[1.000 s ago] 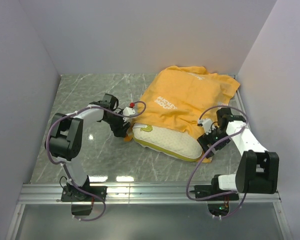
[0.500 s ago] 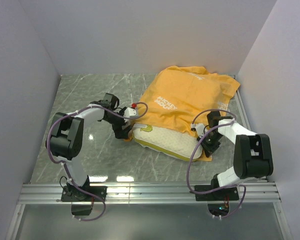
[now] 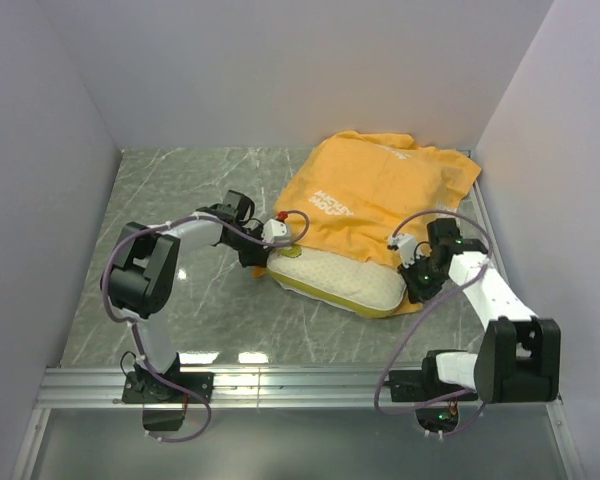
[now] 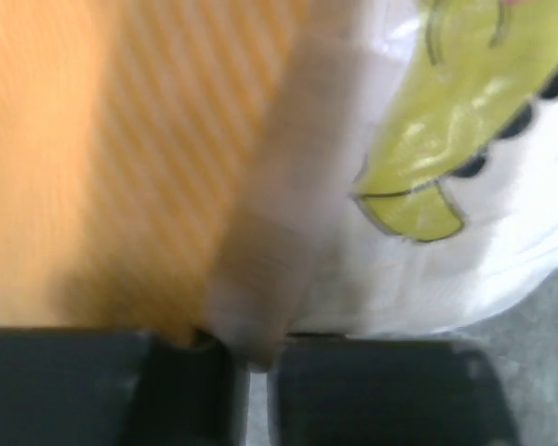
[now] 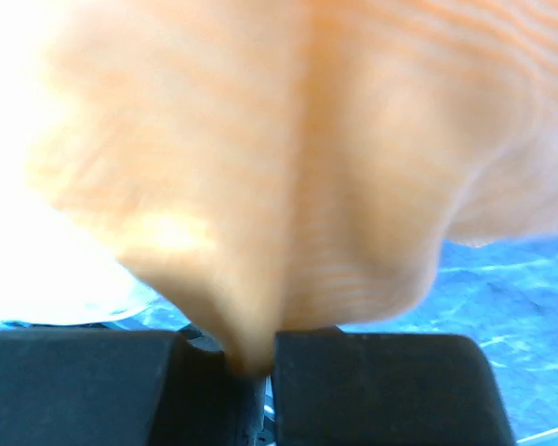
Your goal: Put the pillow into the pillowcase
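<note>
From above, I see the pillow [image 3: 340, 283] lying on the table [image 3: 180, 200] with its far part tucked under the orange pillowcase [image 3: 380, 195]. Its near long edge and both near corners stick out bare. The left gripper [image 3: 267, 253] sits at the pillow's left corner and the right gripper [image 3: 413, 283] at its right corner, both low against the fabric.

On the left wrist camera, the left gripper [image 4: 251, 372] has its black fingers [image 4: 102, 390] pressed nearly together on a pale, blurred fold. I take that fold for the pillowcase's [image 4: 93, 139] hem, though the blur leaves some doubt. The pillow [image 4: 484, 223], white with a yellow-green print, lies just right of that fold.

On the right wrist camera, the right gripper [image 5: 251, 358] is squeezed tight on a bunched tuck of the pillowcase [image 5: 307, 167]. A washed-out white patch, probably the pillow [image 5: 28, 251], shows to its left, with the table [image 5: 511, 307] beyond.
</note>
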